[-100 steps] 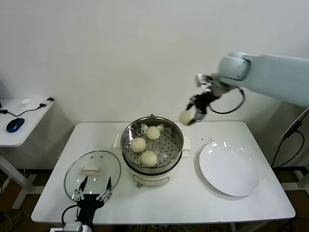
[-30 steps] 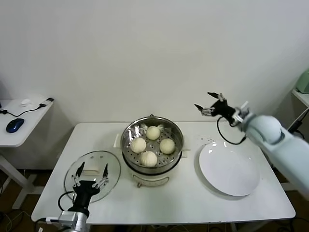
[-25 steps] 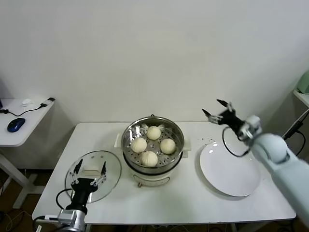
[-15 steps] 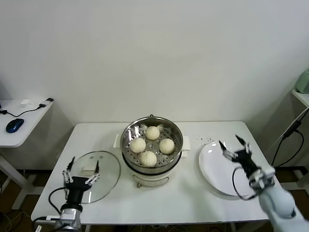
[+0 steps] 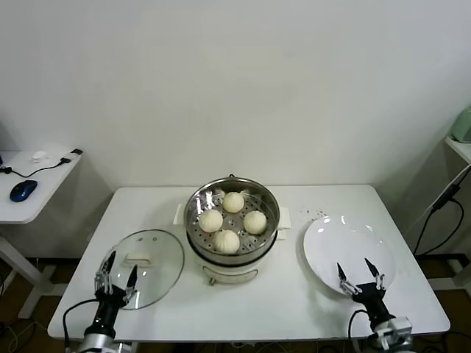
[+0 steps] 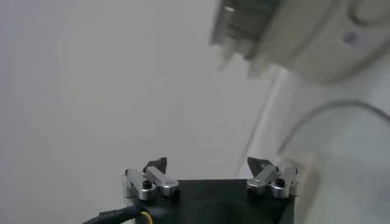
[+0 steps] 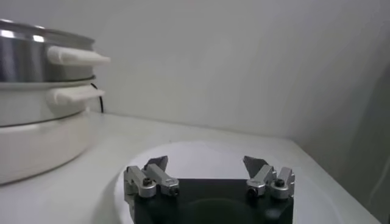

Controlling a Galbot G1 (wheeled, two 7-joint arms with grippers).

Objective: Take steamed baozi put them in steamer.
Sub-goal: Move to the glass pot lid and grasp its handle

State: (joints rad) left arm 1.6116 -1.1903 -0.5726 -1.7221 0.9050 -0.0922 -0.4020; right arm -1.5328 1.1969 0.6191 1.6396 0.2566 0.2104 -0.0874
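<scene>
Several cream-white steamed baozi [image 5: 234, 202] [image 5: 210, 220] [image 5: 255, 221] lie on the perforated tray of the shiny steel steamer [image 5: 268, 200] at the table's middle. In the right wrist view the steamer [image 7: 36, 103] stands off to one side. My right gripper [image 5: 360, 273] [image 7: 206, 163] is low at the table's front right edge, over the near rim of the white plate, open and empty. My left gripper [image 5: 115, 265] [image 6: 208, 162] is raised at the front left, over the near left part of the glass lid, open and empty.
A round glass lid [image 5: 143, 261] with a white handle lies on the table left of the steamer. A flat white plate [image 5: 352, 246] [image 7: 207, 152] lies to the steamer's right. A side desk [image 5: 33, 184] with a blue mouse stands at far left.
The right arm let a baozi into the steamer, then swung away and down to the table's front right edge. The left gripper has shifted sideways at the front left.
</scene>
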